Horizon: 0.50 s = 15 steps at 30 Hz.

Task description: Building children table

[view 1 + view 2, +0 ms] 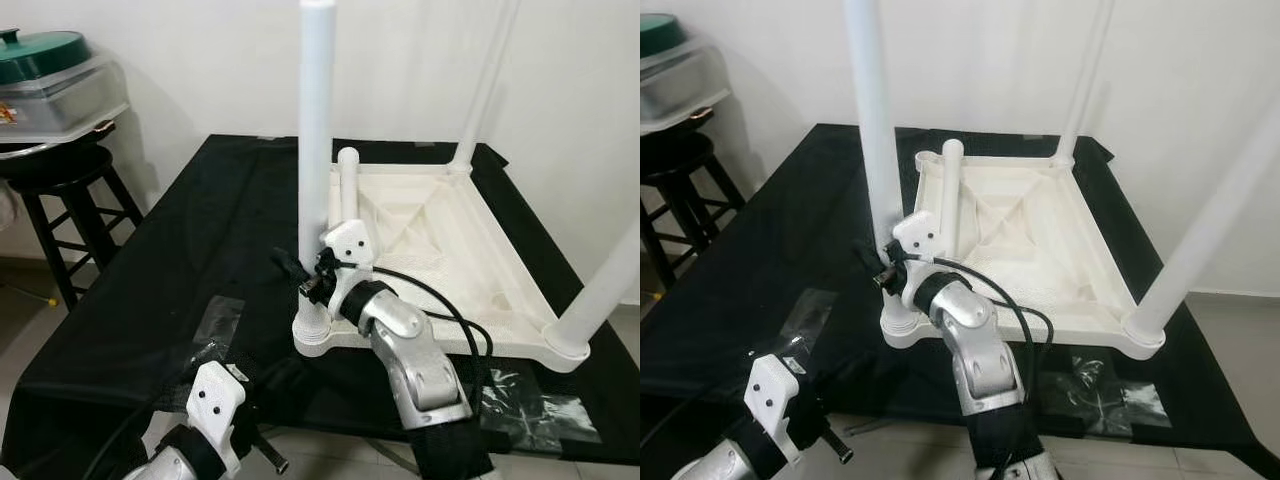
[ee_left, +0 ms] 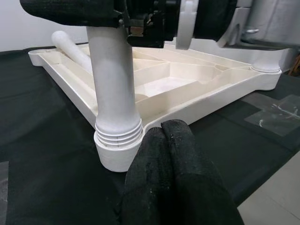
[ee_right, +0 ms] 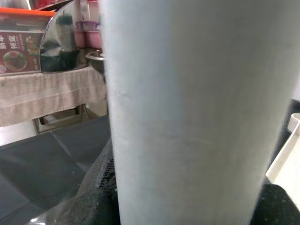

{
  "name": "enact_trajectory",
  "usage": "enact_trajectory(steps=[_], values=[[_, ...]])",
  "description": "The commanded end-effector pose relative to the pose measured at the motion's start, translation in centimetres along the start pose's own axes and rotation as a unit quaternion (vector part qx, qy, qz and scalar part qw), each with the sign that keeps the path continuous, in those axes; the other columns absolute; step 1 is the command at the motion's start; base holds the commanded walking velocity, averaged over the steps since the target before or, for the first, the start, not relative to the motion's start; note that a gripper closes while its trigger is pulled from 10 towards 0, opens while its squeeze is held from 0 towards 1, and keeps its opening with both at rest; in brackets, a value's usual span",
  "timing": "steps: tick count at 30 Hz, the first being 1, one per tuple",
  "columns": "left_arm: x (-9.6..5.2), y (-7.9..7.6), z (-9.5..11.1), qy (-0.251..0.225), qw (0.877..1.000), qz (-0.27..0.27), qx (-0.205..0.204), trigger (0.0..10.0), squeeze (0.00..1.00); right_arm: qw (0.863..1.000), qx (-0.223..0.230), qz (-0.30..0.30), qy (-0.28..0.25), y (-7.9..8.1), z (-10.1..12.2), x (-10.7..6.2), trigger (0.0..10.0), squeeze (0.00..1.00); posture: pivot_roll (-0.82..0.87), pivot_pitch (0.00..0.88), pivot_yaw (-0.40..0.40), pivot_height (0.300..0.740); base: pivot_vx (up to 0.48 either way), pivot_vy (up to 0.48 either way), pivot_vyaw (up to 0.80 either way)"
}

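A white plastic tabletop [image 1: 470, 270] lies upside down on a black-covered table. Three white legs stand upright in its corner sockets: near left [image 1: 314, 120], far right [image 1: 485, 90] and near right [image 1: 600, 290]. A loose leg [image 1: 348, 185] lies inside the top, pointing at the far left corner. My right gripper [image 1: 300, 275] is shut on the near left leg just above its socket; the leg [image 3: 187, 112] sits close before the right wrist camera. My left gripper [image 2: 163, 131] is shut and empty, low at the table's front edge, just in front of that socket [image 2: 117, 150].
A black stool [image 1: 70, 190] at the left carries a clear container with a green lid [image 1: 50, 70]. Clear plastic wrappers [image 1: 520, 400] lie on the black cloth [image 1: 180, 260] near the front edge. A white wall stands close behind.
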State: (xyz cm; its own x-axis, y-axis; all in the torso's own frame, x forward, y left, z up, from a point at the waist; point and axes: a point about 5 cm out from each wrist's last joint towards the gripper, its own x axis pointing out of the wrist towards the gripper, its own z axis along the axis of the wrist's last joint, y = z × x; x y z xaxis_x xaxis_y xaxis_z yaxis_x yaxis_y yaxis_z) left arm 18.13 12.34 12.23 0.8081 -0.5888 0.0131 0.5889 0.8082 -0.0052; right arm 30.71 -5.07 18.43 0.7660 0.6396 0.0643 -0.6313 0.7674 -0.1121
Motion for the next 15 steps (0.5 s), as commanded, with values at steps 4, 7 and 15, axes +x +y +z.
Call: enact_trajectory(steps=[4, 7, 15], values=[[0.1, 0.0, -0.3, 0.007, 1.000, 0.001, -0.002, 10.0, 0.00, 0.992, 0.081, 0.082, 0.051, -0.6, -1.6, 0.6, 10.0, 1.00, 0.05, 0.084, -0.009, 0.740, 0.000, 0.000, 0.00], [0.1, 0.0, -0.3, 0.006, 1.000, 0.001, -0.002, 10.0, 0.00, 0.987, 0.078, 0.131, 0.044, -0.9, -0.9, 1.1, 10.0, 1.00, 0.05, 0.081, -0.008, 0.740, 0.000, 0.000, 0.00], [0.2, -0.1, -0.4, 0.007, 1.000, 0.001, -0.002, 10.0, 0.00, 0.947, 0.042, 0.317, 0.020, -4.8, 2.2, 1.7, 10.0, 0.00, 0.08, 0.072, -0.011, 0.740, 0.000, 0.000, 0.00]])
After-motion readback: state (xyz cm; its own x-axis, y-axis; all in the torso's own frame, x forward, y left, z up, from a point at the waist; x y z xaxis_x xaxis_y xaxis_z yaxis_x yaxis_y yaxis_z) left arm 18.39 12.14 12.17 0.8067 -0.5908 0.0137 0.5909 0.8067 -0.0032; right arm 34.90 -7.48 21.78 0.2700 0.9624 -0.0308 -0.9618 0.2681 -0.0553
